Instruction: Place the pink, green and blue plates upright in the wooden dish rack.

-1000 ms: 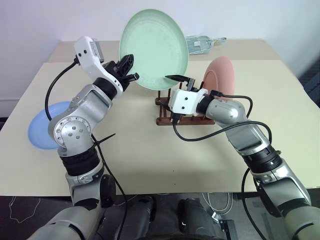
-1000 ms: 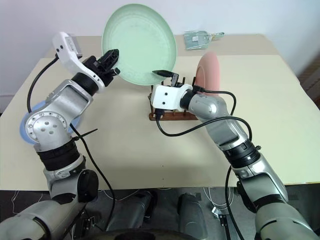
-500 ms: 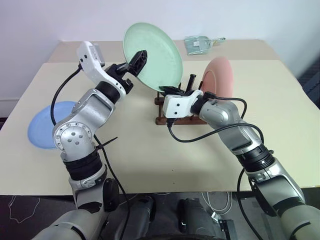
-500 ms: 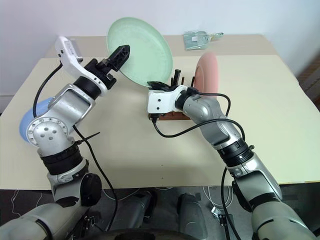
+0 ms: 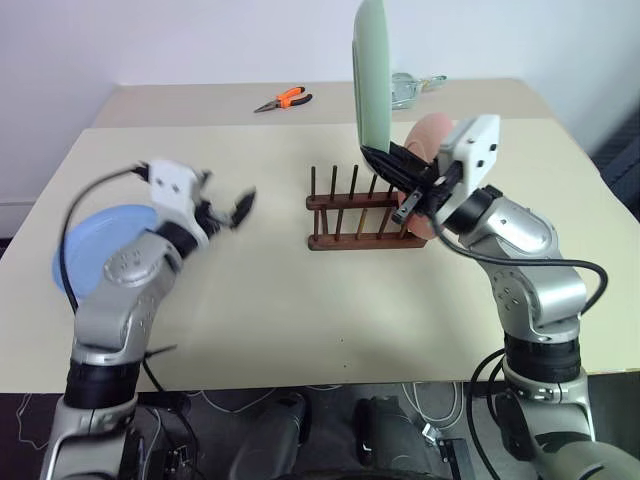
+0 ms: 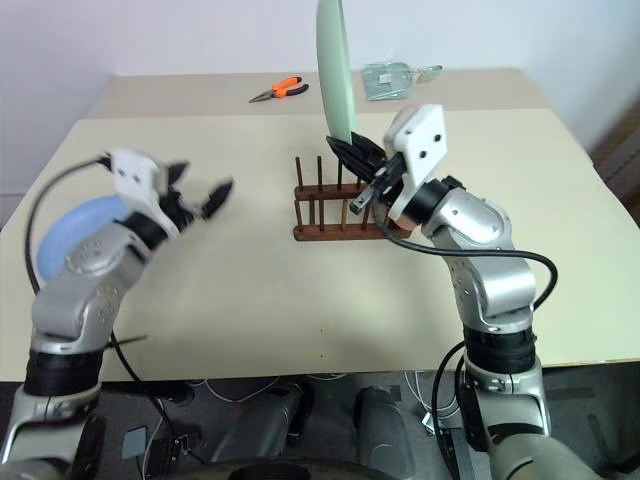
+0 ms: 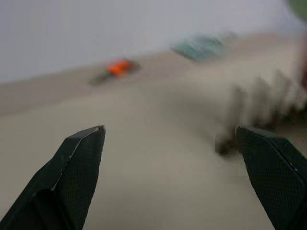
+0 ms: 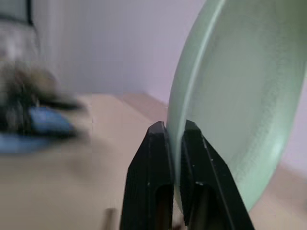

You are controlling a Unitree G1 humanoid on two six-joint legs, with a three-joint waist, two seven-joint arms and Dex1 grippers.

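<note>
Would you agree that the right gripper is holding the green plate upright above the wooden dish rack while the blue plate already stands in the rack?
Not quite: the blue plate lies flat on the table by the left arm, as the left eye view shows. The rest holds: the right gripper is shut on the green plate, upright above the wooden dish rack.

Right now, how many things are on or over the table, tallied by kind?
Plates: 3: green plate, pink plate, blue plate
Racks: 1: rack
Pliers: 1: pliers
Clear packets: 1: packet
Total: 6
</note>
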